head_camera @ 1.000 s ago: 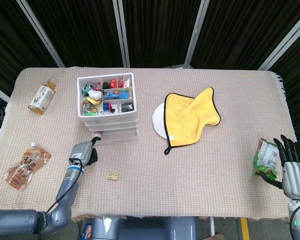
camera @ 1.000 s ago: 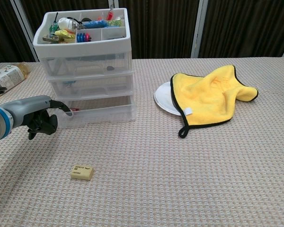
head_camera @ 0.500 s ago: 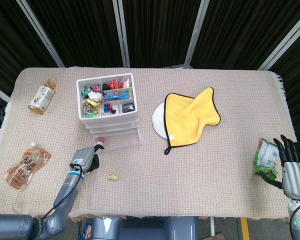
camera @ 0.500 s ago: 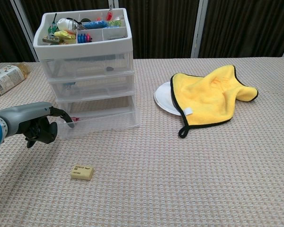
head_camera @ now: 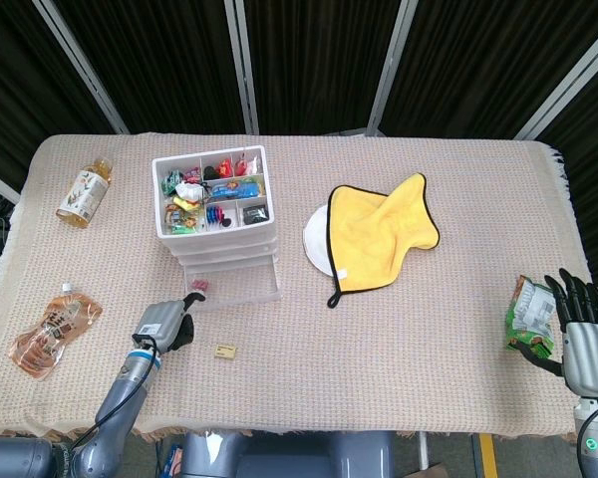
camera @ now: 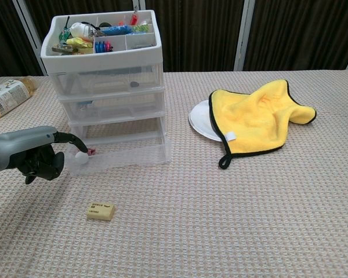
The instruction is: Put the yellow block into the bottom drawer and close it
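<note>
The small yellow block (head_camera: 224, 350) (camera: 101, 211) lies on the tablecloth in front of the white drawer unit (head_camera: 214, 204) (camera: 107, 75). The unit's clear bottom drawer (head_camera: 237, 290) (camera: 124, 157) is pulled partway out, with a small red and white item at its left front corner. My left hand (head_camera: 165, 325) (camera: 36, 157) is just left of the drawer, fingers curled, one finger hooked on the drawer's front left corner. The block sits a little to the right of this hand and nearer the front edge. My right hand (head_camera: 582, 332) rests far right with its fingers spread, holding nothing.
A yellow cloth (head_camera: 381, 225) (camera: 261, 116) covers part of a white plate (head_camera: 313, 242) (camera: 200, 123) right of the drawers. A tea bottle (head_camera: 84, 191) (camera: 6, 97) and a pouch (head_camera: 54, 332) lie at the left. A snack bag (head_camera: 529, 317) lies beside my right hand.
My left hand has drawn back toward the table's front edge, and the bottom drawer has slid further out with it. The right hand has not moved.
</note>
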